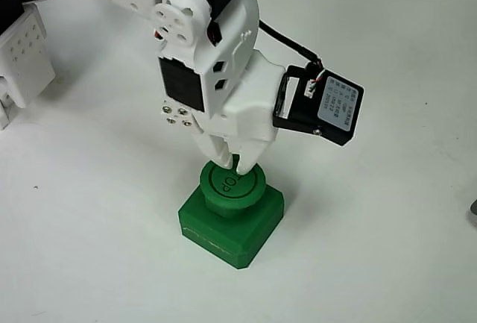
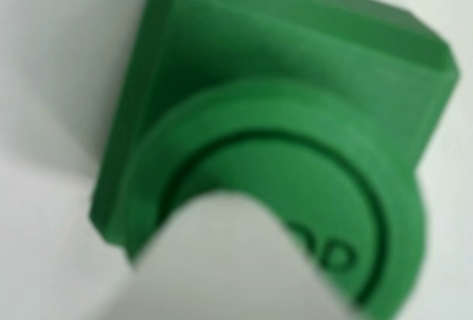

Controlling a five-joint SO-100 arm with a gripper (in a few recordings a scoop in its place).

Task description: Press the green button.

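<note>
The green button (image 1: 237,189) stands on the white table, a round cap with engraved letters on a square chamfered base (image 1: 227,230). My white gripper (image 1: 232,162) points down with its two fingertips close together, resting on the far edge of the cap. The fingers look shut with nothing between them. In the wrist view the green button (image 2: 295,165) shows very close and blurred, with a white fingertip (image 2: 236,268) lying over the near part of the cap and hiding part of the lettering.
A black camera module (image 1: 322,105) with a cable hangs off the gripper's right side. A white arm base (image 1: 22,54) stands at the far left. A small dark object (image 1: 474,211) sits at the right edge. White table (image 1: 387,263) lies all around.
</note>
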